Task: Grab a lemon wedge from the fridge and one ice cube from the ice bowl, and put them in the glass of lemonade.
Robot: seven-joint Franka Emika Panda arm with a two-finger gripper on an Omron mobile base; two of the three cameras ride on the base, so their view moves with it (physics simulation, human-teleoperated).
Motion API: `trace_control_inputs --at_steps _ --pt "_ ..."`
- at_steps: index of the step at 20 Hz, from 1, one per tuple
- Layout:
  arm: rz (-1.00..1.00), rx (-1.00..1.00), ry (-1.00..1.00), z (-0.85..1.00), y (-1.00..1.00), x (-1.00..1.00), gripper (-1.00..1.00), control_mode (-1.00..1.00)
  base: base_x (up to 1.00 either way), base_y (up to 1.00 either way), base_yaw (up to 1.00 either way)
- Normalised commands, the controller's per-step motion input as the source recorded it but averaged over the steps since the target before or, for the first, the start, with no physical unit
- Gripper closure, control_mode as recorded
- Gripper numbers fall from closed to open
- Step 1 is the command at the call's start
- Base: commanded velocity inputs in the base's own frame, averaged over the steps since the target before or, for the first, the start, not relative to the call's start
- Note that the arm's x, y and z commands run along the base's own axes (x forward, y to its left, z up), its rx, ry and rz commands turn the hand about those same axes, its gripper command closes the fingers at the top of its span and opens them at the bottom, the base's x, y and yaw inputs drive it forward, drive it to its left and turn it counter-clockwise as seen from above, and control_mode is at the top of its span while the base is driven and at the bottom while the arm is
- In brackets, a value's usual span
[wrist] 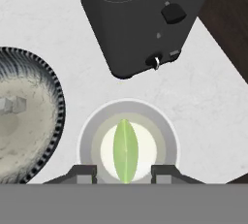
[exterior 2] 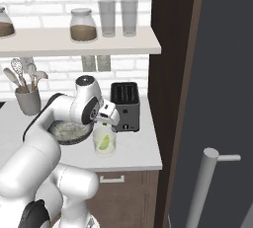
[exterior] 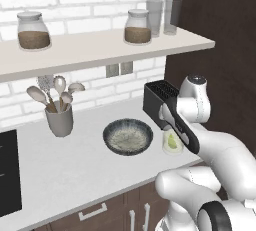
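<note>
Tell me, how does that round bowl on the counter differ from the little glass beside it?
The ice bowl is wide, shallow and opaque, with a dark rim and pale speckled inside; the glass of lemonade is narrower, taller and clear. The bowl holds small pale cubes; the glass holds pale liquid with a yellow-green lemon wedge in it. Both are round, open-topped and stand upright on the white counter in front of the black toaster.

The pale worktop (exterior: 75, 170) carries the ice bowl (exterior: 128, 136); right of it the glass of lemonade (exterior: 172, 142), behind that the toaster (exterior: 159, 101), left the utensil cup (exterior: 59, 120).
</note>
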Motion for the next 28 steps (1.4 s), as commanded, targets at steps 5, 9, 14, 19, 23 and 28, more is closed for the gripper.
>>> trace_control_inputs --at_steps 5,9,14,19,23,28 --pt "0.00 0.00 0.00 0.00 0.00 0.00 -1.00 -1.00 0.00 0.00 0.00" --pt "0.00 0.00 0.00 0.05 0.00 0.00 -1.00 -1.00 0.00 0.00 0.00" --pt "0.00 0.06 -0.01 0.32 0.00 -0.05 -1.00 -1.00 0.00 0.00 0.00" --pt "0.00 0.07 -0.03 0.34 0.00 -0.22 -1.00 -1.00 0.00 0.00 0.00" --pt "0.03 0.05 -0.04 0.41 0.15 -0.33 -1.00 -1.00 0.00 0.00 0.00" --pt "0.09 0.07 -0.12 0.43 0.43 -0.55 -1.00 -1.00 0.00 0.00 0.00"
